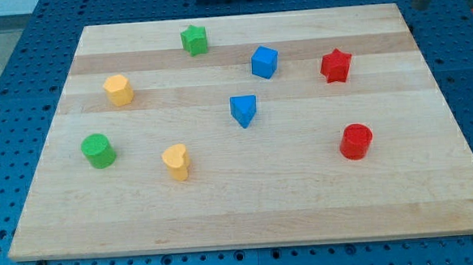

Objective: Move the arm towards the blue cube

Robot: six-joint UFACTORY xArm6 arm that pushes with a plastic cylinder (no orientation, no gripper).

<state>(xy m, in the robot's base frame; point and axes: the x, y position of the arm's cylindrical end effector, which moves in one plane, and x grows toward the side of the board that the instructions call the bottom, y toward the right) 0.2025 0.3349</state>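
Observation:
The blue cube [264,62] sits on the wooden board [241,213], above the middle and a little to the right. The dark rod comes in at the view's top right corner. My tip [418,7] is just beyond the board's top right corner, far to the right of and above the blue cube. It touches no block. The red star [336,65] lies between the tip and the blue cube.
A green star [194,40] is at the top, left of the blue cube. A blue triangle [243,110] lies just below the cube. A yellow hexagon [118,90], a green cylinder [99,150] and a yellow heart [176,162] are on the left. A red cylinder [355,141] is at the right.

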